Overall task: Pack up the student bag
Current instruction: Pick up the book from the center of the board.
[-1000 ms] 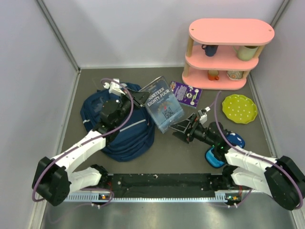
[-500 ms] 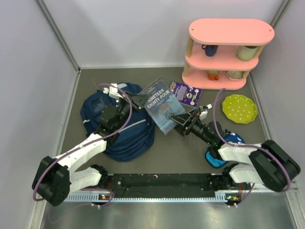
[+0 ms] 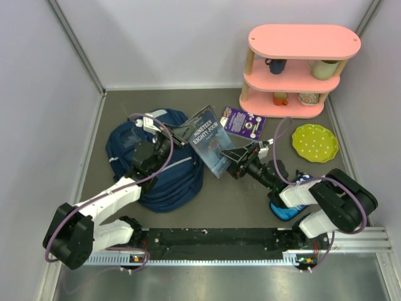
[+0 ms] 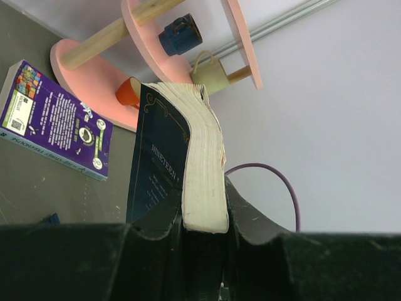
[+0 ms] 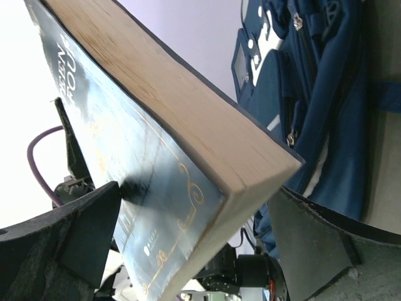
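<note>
Grey table (image 3: 250, 200), walled in. Over the last second my right gripper (image 3: 235, 164) has slid in, and its wide jaws now straddle the book's (image 3: 210, 141) lower corner without closing. My left gripper (image 3: 182, 133) clamps the other edge, so I judge a handover. The bag (image 3: 163, 182) lies left under my left arm (opening unseen). A purple book (image 3: 244, 122) lies beyond.

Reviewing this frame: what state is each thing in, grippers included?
student bag: lying flat; zip state unclear.
Nineteen Eighty-Four book: closed, held up in the air.
left gripper: shut on the book.
right gripper: open, jaws astride the book's corner.
purple book: closed, lying flat.
green plate: flat, empty.
pink shelf: upright, cups on its tiers.
pencil case: partly hidden under the right arm.
</note>
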{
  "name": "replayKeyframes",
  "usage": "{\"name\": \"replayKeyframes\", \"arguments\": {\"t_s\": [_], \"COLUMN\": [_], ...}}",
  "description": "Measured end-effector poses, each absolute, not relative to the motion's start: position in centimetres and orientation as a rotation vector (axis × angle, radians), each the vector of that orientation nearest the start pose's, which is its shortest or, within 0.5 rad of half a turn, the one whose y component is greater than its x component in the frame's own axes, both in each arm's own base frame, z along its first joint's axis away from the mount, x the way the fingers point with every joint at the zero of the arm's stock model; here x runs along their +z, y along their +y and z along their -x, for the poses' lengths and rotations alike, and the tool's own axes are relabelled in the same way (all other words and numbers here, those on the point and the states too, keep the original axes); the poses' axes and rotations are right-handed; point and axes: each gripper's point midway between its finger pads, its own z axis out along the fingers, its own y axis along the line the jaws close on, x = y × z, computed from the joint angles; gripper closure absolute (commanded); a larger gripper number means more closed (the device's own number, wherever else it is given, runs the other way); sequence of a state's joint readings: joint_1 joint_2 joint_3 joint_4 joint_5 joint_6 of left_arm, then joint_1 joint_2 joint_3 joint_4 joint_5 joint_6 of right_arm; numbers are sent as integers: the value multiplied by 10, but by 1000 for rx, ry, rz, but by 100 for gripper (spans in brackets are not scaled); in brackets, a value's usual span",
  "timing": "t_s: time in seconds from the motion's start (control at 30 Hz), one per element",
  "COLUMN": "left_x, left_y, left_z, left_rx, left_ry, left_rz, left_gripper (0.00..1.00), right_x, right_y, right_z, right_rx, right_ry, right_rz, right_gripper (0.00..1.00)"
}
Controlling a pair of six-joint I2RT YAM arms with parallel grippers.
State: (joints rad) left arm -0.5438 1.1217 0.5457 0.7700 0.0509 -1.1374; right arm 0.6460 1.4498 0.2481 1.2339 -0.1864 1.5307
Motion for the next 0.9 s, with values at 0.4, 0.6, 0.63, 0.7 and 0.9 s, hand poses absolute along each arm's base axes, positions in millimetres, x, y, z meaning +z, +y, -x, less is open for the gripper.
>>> {"name": "replayKeyframes", "arguments": {"t_s": [0.4,0.6,0.63,0.7,0.9], "left_x": [297,290,289,286,279], "left_y": [-236,-230,-229,-226,-220], "left_z": [-307,-311,-312,-314,-311], "left_rx": [-1448,-1421,-1413,-1400,-1366], "left_ry": [1439,1438,1437,1440,1473], "left_rz": [450,480,486,496,522], "left_gripper": [100,100,100,100,48], "right_x": [191,191,192,195,199], "right_y": [288,285,285,283,282], "right_z": [-261,-265,-265,-267,-265], "right_rx": [1812,1802,1802,1804,1814], "right_ry": [1713,1699,1694,1677,1673], "right_rz": [-625,-647,-652,-652,-625], "right_gripper": [35,70,76,89,100]}}
